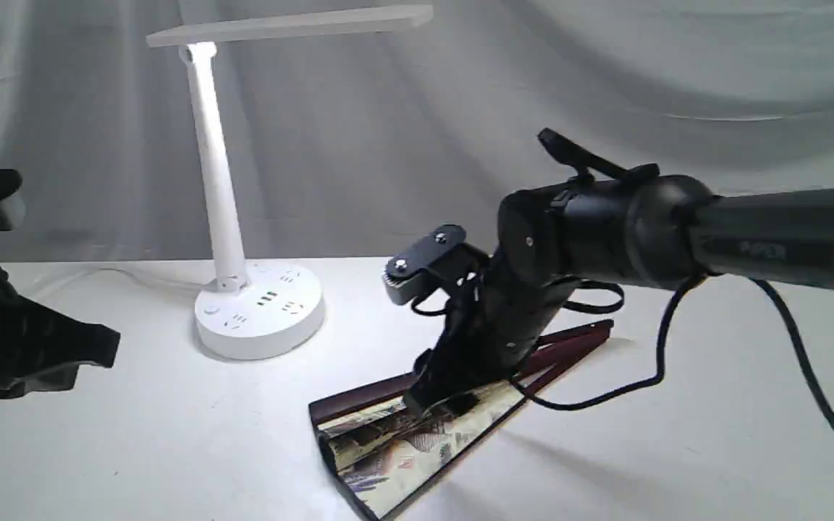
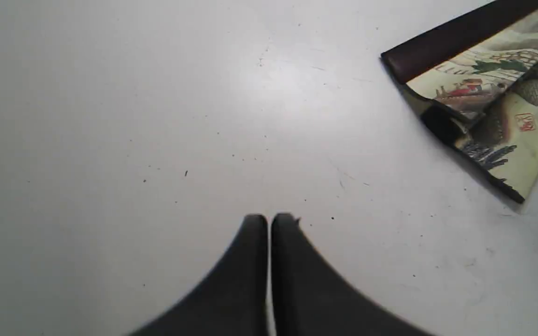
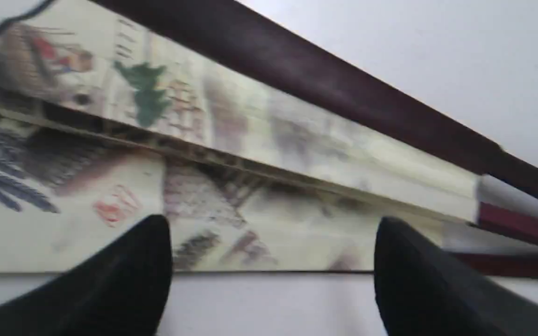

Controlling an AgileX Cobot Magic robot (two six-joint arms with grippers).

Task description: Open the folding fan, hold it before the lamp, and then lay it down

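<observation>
I note the folding fan (image 1: 388,449) lying partly folded on the worktop (image 1: 135,449); right jaws released over it, left jaws clenched, empty.

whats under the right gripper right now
The folding fan, partly spread, lies flat on the white table beneath the open right gripper. The arm covers the fan's middle in the exterior view, but the gripper is above the paper, not touching it.
</observation>
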